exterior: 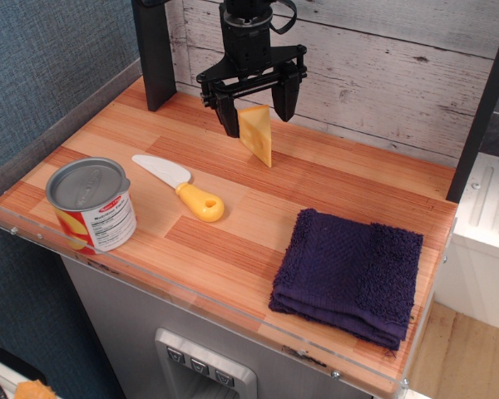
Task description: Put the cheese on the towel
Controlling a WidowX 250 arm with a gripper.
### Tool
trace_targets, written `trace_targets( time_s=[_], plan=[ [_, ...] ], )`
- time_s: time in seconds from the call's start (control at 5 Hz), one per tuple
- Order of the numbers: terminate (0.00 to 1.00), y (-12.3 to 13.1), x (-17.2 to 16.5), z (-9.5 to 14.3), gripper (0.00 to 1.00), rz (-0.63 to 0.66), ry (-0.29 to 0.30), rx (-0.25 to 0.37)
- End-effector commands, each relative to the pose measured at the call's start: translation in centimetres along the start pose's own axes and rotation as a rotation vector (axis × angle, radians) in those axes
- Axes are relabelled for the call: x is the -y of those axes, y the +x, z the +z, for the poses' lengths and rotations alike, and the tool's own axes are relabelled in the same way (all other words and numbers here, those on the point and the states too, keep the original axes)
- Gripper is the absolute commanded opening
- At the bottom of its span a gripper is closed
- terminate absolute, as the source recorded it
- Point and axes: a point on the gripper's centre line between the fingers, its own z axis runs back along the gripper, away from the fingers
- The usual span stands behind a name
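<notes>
Can (91, 205): I see a red-and-yellow label — print too small to read.
Gripper (256, 112): I see it vertical, fingers spread wide, straddling the cheese's top, not pinching.
Cheese (256, 135): upright on the table (233, 241), near the knife (181, 188).
Towel (348, 274): well apart — front right.

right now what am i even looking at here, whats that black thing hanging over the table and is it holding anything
This is one camera view, looking down at a wooden table from the front. The black thing is the end of a robot arm: a claw with two fingers, standing open. It holds nothing yet. It hangs just above a yellow toy cheese wedge standing on end, one finger on each side of the top. Also on the table: a tin can at the left, a toy knife with a yellow handle, and a folded purple towel at the right.
</notes>
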Motion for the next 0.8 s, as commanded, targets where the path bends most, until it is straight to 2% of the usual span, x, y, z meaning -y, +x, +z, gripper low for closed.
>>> trace_targets(
  time_s=[0.0, 0.4, 0.6],
  plan=[
    [0.0, 1.8, 0.5, 0.2, 1.0, -0.002, 0.011, 0.042],
    [0.0, 2.8, 0.7, -1.2, 1.0, 0.004, 0.015, 0.033],
    [0.0, 2.8, 1.0, -1.5, 0.0, 0.01, 0.009, 0.038]
  ],
)
